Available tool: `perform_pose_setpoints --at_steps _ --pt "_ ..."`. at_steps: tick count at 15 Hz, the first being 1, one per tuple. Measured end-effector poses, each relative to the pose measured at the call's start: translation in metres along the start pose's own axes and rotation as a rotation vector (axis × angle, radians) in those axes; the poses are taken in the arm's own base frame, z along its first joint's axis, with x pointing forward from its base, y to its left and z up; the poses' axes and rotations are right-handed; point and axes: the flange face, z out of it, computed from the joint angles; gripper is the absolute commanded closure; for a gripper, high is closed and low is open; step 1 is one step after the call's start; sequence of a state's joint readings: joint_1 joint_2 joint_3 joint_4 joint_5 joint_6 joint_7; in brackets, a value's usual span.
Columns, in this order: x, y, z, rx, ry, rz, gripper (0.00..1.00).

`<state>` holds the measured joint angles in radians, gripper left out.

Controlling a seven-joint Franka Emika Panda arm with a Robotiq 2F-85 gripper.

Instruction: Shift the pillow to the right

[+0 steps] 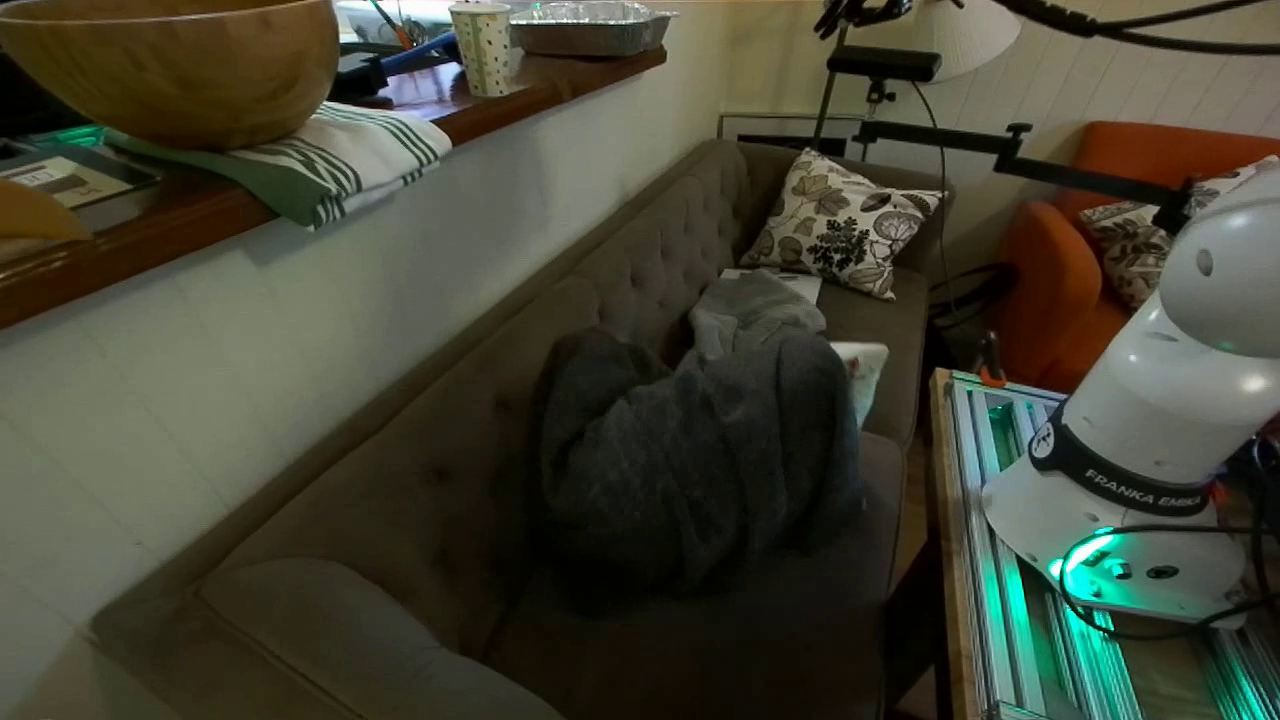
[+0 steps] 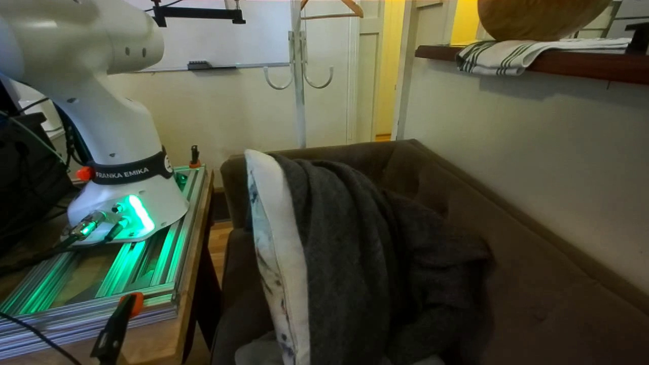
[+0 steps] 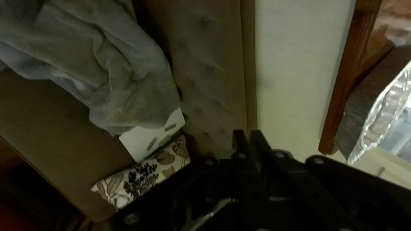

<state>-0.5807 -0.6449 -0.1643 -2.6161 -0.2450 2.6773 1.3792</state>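
A cream pillow with a brown and black leaf print [image 1: 845, 225] leans at the far end of the sofa. It also shows in the wrist view [image 3: 141, 176], at lower left and partly hidden by my gripper. A second pale pillow [image 2: 279, 243] stands upright on the sofa seat with a dark grey blanket [image 2: 350, 253] draped over it; only its edge [image 1: 865, 375] shows past the blanket. My gripper [image 3: 247, 133] has its fingers close together with nothing visible between them. It is apart from the pillows and blanket. I can just make it out at the top edge of the first exterior view.
The brown tufted sofa [image 1: 400, 510] runs along a wall. A wooden ledge [image 3: 350, 80] above it carries a foil tray [image 1: 590, 30], a paper cup [image 1: 484, 50], a striped towel [image 1: 360, 150] and a wooden bowl [image 1: 180, 60]. A white board [image 3: 151, 138] lies by the leaf-print pillow.
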Motion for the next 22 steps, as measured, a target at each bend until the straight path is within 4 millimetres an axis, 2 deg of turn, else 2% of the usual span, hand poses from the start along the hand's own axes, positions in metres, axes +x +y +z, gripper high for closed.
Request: perform_pose_setpoints --at_steps 5,8,10,13,17,20,22 --pt "-0.056 -0.011 0.013 0.018 -0.269 0.057 0.32" --pt "-0.084 -0.005 0.027 -0.029 -0.422 0.089 0.1" --pt "-0.101 0.003 0.04 -0.085 -0.518 0.082 0.01" --pt "-0.122 0.019 0.053 -0.188 -0.649 0.029 0.0" --pt "-0.148 0.049 0.069 -0.369 -0.767 -0.091 0.0" --pt "-0.162 0.067 0.082 -0.461 -0.749 -0.16 0.0" --pt "-0.163 0.069 0.084 -0.473 -0.744 -0.166 0.0"
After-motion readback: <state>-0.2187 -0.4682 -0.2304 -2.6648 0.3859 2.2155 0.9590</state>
